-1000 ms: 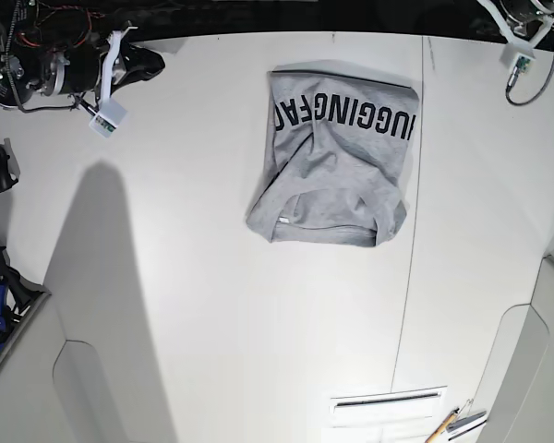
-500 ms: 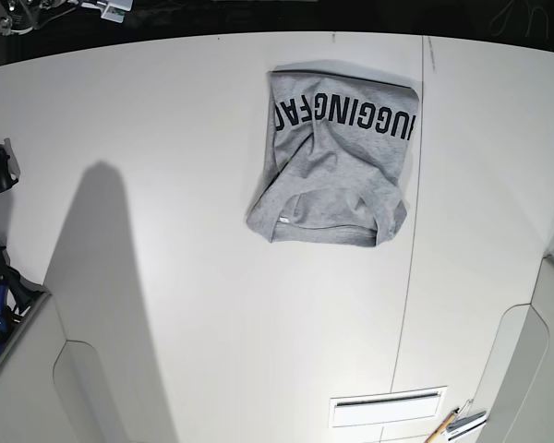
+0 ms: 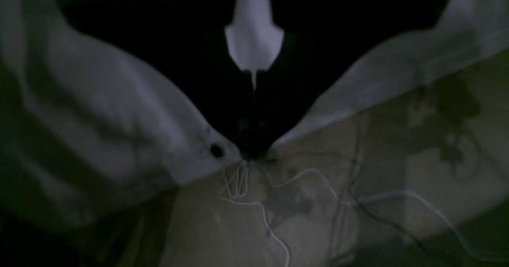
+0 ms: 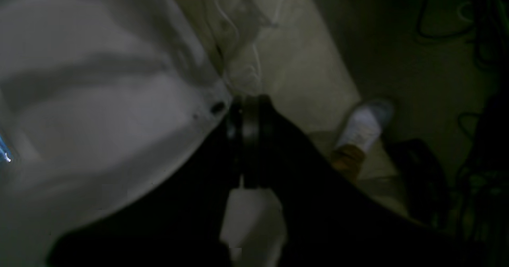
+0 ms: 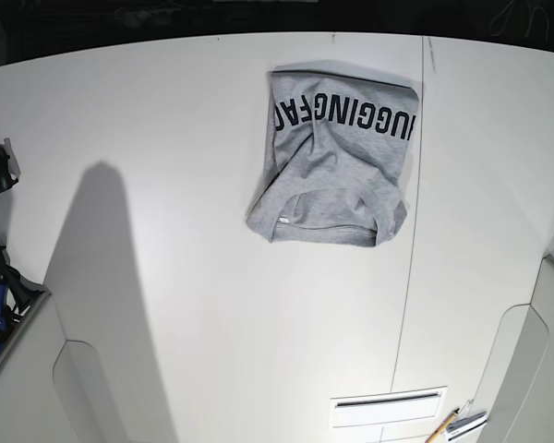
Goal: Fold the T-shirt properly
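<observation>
We record a white desk [image 5: 194, 277] filling nearly the whole base view, with a seam running down its surface just right of the T-shirt. A broad grey shadow lies on the desk well to the left of the T-shirt.

The T-shirt [image 5: 337, 157], heather grey, lies folded into a rough rectangle on the far half of the desk, touching nothing else. Black block lettering runs upside down across its far part; the collar and a small label sit at its near edge. The folded outline is uneven, with its near left corner sticking out.

Well nearer than the T-shirt, at the desk's near edge, we note a narrow slot [image 5: 388, 401] and beside it an orange pencil [image 5: 440, 427].

Neither arm appears in the base view. In the left wrist view, the left gripper [image 3: 250, 147] hangs over a dim floor with loose white wires [image 3: 262, 215]; its dark fingers meet at the tips with nothing between them. In the right wrist view, the right gripper [image 4: 248, 104] likewise shows its fingers pressed together, empty, above the floor, where a white shoe [image 4: 364, 125] is visible.
</observation>
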Available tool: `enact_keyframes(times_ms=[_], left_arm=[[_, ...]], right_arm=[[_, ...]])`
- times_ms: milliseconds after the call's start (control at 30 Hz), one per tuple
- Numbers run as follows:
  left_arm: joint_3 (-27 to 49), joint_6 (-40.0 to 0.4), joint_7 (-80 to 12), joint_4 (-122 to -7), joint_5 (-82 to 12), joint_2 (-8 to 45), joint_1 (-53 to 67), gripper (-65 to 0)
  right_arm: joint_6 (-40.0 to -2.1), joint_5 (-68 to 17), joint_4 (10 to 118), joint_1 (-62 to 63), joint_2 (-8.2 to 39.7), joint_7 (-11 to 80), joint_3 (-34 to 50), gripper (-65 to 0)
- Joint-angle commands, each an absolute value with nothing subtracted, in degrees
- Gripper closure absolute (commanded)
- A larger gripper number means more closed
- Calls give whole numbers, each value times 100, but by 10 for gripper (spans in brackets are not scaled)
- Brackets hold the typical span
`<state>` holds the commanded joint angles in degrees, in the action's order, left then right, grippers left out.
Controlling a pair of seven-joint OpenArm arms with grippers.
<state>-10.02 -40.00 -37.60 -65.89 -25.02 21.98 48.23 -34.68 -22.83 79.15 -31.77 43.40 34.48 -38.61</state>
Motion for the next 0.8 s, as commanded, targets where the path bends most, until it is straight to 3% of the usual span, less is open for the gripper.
enact_keyframes(times_ms=[167,333,467,800], left_arm=[[-1765,-4000,-2801,-5201,-1922,1820,3870,0],[-2123,-3312,-2582,-4309,-1839,1616,2980,0],[-2423,-3212,-2567,-4073,-1791,1603,2318,0],[-2683,-3214,-2493,-4001,-1791,1605,1957,0]], right_arm=[[-3465,-2270,6816,-2381,3972,3446,-4582,0],[-3444,-2276,5686,-1769,3424,3365,-4762,0],[-3444,-2292,4998,-1417,3094,3124,-4759,0],[-3430,-2294,4853,-1304,2963,3124,-4759,0]])
